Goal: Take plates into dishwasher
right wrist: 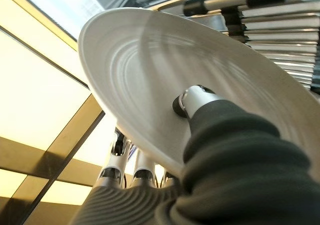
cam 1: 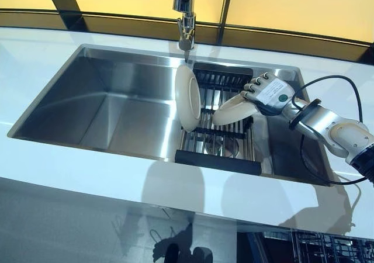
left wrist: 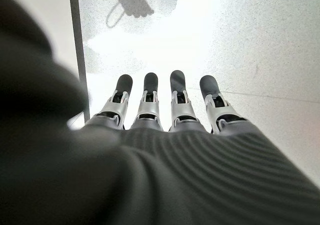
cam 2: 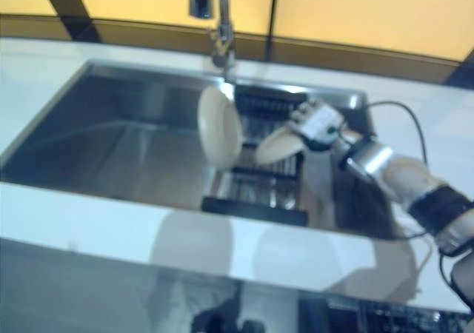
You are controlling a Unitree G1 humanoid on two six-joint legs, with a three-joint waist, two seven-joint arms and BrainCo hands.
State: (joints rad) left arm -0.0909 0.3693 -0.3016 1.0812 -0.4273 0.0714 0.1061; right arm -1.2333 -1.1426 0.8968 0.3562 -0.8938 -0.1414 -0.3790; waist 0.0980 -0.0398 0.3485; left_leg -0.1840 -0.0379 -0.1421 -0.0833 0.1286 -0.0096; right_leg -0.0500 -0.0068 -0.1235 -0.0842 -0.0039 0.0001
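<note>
A tilted white plate (cam 1: 232, 112) is pinched between thumb and fingers of the right robot hand (cam 1: 268, 92) over the dish rack (cam 1: 219, 139) at the sink's (cam 1: 105, 105) right end. Another plate (cam 1: 187, 97) stands upright in the rack. The left robot hand (left wrist: 165, 110) hangs with straight fingers above the floor (left wrist: 260, 45).

One plate (cam 1: 187, 98) on rack (cam 1: 219, 140) in sink (cam 1: 111, 108), one in right hand

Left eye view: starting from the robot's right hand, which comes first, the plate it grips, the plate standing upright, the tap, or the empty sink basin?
1. Tilted plate, pinched in the right hand over the rack.
2. Upright plate, standing in the rack to the hand's left.
3. Tap, behind the sink.
4. Empty sink basin, farthest left.
</note>
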